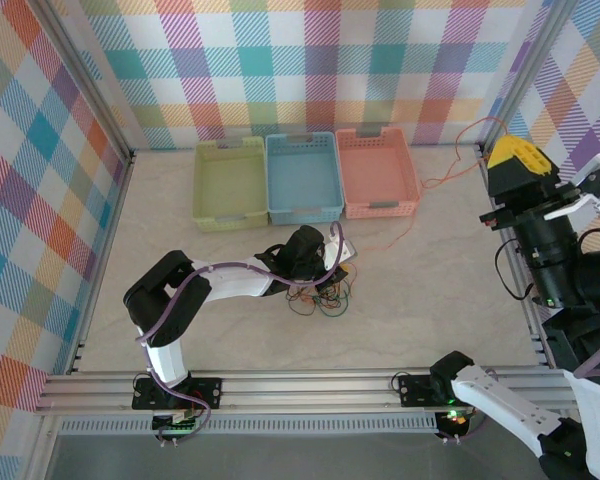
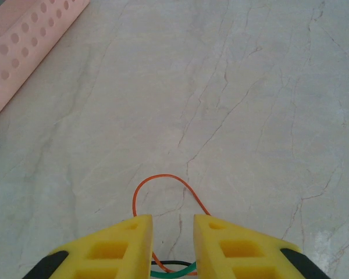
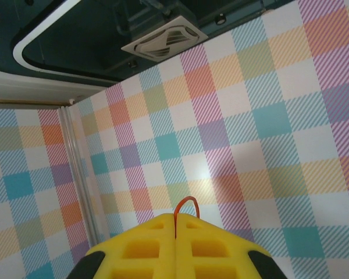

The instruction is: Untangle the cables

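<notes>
So at this pt the right end effector [image 3: 175, 224] was clamped tight on the red-orange cable [image 3: 185, 199] - fingers pressed together w/ a small loop of it poking out past the tips - and it was held up high on the right side, aimed at the plaid wall [image 3: 267, 116]. On the top cam that strand ran down past the pink basket [image 1: 380, 209] toward the tangle [image 1: 320, 295], which sat on the surface [image 2: 250, 116] near the front of that basket, right under the left arm [image 1: 230, 280]. The left end effector [image 2: 171, 224] was low over the pile w/ fingers apart and nothing gripped. An orange loop lay btw and just ahead of the tips, w/ the green and black strands [image 2: 174, 269] crossing further back. IMO the step was pinning the rest of the knot so the orange one could slide free. To do it well I'd close the left on the green/black, not the orange, and keep it pressed low. Then pull w/ the right slowly along the strand's own line - yanking would prob drag the whole clump or tighten a snag. Couldn't tell how knotted it really was.
</notes>
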Motion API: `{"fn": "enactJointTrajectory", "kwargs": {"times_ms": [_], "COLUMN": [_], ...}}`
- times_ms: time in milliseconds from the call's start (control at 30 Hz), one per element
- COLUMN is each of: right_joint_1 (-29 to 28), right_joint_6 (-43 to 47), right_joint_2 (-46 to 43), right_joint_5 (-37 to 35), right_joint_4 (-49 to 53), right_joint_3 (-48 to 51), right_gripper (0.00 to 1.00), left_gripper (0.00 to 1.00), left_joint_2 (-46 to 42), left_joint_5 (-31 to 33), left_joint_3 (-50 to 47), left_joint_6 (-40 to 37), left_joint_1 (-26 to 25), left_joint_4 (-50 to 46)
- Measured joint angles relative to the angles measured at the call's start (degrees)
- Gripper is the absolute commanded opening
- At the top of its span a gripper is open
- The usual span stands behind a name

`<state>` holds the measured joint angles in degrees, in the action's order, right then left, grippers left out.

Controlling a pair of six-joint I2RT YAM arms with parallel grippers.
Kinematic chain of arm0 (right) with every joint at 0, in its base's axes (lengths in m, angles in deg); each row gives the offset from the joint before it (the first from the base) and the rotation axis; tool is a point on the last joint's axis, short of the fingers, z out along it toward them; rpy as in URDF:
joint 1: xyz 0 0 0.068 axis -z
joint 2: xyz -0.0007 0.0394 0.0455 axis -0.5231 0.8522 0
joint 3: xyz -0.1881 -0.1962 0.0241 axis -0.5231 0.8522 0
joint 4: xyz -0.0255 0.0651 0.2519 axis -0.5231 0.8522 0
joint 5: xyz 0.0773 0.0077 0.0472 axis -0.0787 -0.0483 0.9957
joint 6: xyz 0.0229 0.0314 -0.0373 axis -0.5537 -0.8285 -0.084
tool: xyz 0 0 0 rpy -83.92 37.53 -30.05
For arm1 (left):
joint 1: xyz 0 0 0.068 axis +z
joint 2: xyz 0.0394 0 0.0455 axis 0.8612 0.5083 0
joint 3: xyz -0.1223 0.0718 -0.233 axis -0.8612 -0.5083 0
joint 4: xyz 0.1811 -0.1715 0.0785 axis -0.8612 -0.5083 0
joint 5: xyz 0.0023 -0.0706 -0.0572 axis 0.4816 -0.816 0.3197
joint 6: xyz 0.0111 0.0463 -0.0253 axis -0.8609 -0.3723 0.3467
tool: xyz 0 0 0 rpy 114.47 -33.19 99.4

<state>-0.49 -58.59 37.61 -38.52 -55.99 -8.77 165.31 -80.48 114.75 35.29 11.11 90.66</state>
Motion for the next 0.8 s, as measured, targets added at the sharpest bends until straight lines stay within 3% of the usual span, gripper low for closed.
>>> {"fn": "enactJointTrajectory", "kwargs": {"times_ms": [400,800], "right_joint_1": [0.0,0.0], "right_joint_6": [0.2,-0.6], "right_joint_2": [1.5,-0.6], "right_joint_5": [0.7,0.3], "right_joint_4": [-0.2,-2.6], "right_joint_3": [-3.8,10.6], "right_gripper": [0.0,0.0], "left_gripper": [0.26,0.35], "left_joint_2": [0.5,-0.2], "left_joint_5": [1.1,4.2], "left_joint_3": [0.1,-1.7], "left_joint_6": [0.0,2.0], "left_joint_1": [0.0,0.0], "left_joint_4": [-1.2,1.9]}}
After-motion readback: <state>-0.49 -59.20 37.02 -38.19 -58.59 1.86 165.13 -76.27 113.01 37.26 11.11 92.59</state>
